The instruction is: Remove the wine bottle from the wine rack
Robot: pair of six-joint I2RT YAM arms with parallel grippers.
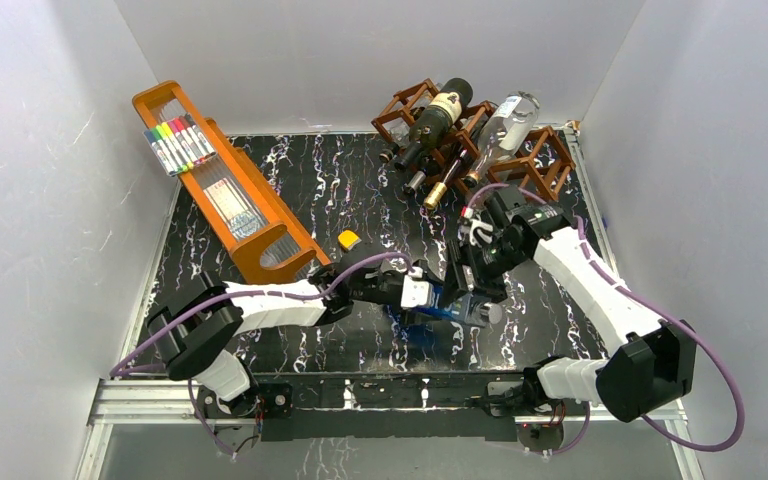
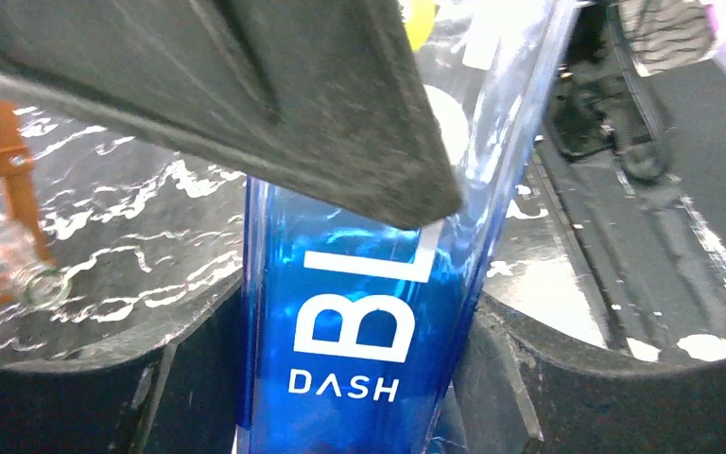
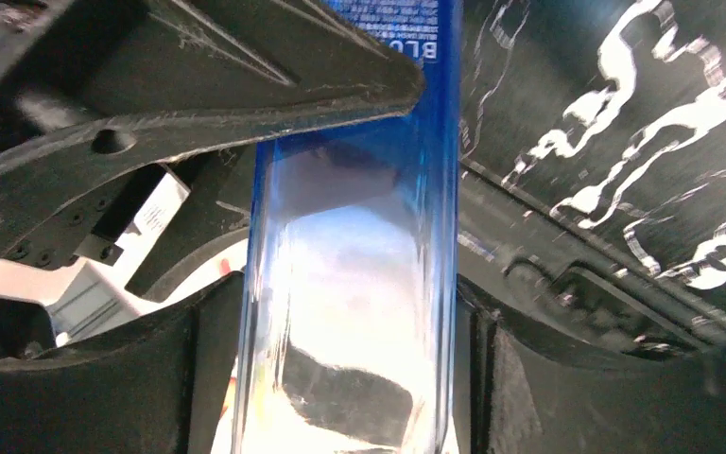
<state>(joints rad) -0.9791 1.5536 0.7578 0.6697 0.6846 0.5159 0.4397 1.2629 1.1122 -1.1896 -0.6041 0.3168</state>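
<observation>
A blue glass wine bottle (image 1: 452,306), printed "BL DASH", lies low over the middle of the table, away from the wine rack (image 1: 550,160). My left gripper (image 1: 422,296) is shut on it from the left; in the left wrist view the bottle (image 2: 359,312) fills the space between the fingers (image 2: 198,378). My right gripper (image 1: 475,290) is opening around it from the right; in the right wrist view its clear lower part (image 3: 359,284) sits between the fingers (image 3: 529,378). The reddish-brown rack stands at the back right.
The rack holds a dark bottle (image 1: 435,120), a clear bottle (image 1: 505,125) and a gold-capped one (image 1: 440,190). An orange tray (image 1: 250,215) with coloured markers (image 1: 180,143) lies at the back left. A small yellow object (image 1: 348,240) sits by the tray's near end.
</observation>
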